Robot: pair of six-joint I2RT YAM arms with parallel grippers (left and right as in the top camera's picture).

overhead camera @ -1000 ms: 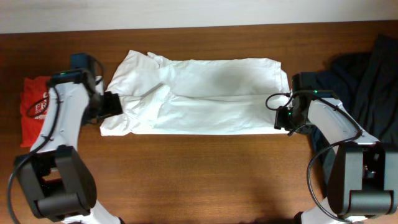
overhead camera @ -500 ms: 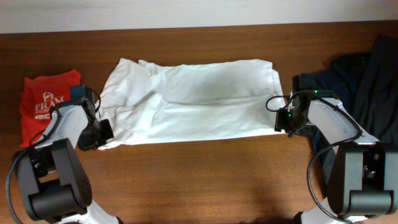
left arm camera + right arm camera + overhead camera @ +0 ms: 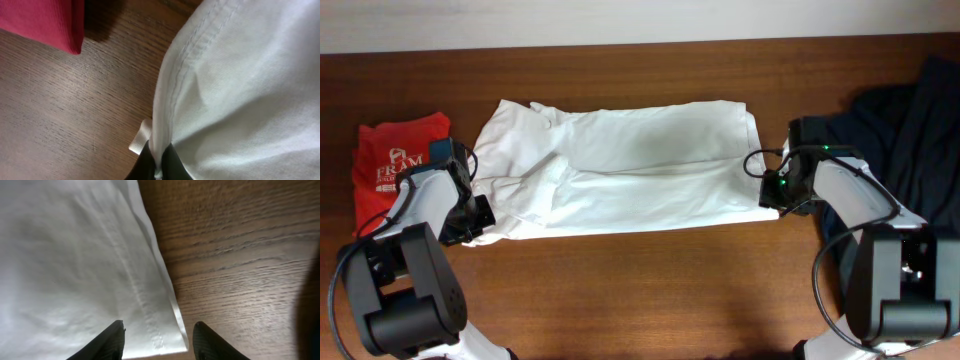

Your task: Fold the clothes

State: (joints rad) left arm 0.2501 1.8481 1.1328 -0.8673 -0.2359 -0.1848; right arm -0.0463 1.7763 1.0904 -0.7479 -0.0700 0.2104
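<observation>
A large white T-shirt (image 3: 620, 170) lies as a long band across the table, its left end bunched. My left gripper (image 3: 480, 215) is shut on the shirt's left hem; in the left wrist view the black fingertips (image 3: 159, 159) pinch a fold of white cloth (image 3: 240, 90), with a small white tag (image 3: 141, 137) beside them. At the shirt's right end my right gripper (image 3: 767, 195) stands open, its two fingers (image 3: 112, 340) straddling the hemmed corner (image 3: 157, 330), which lies flat on the wood.
A red shirt with white lettering (image 3: 395, 170) lies folded at the far left, close to my left arm; its edge shows in the left wrist view (image 3: 45, 20). Dark navy and black clothes (image 3: 905, 120) are heaped at the right, behind my right arm.
My left gripper shut on the shirt's left edge and drew it left and toward the front, pulling the cloth flatter. The right gripper stayed put, its jaws a little narrower.
</observation>
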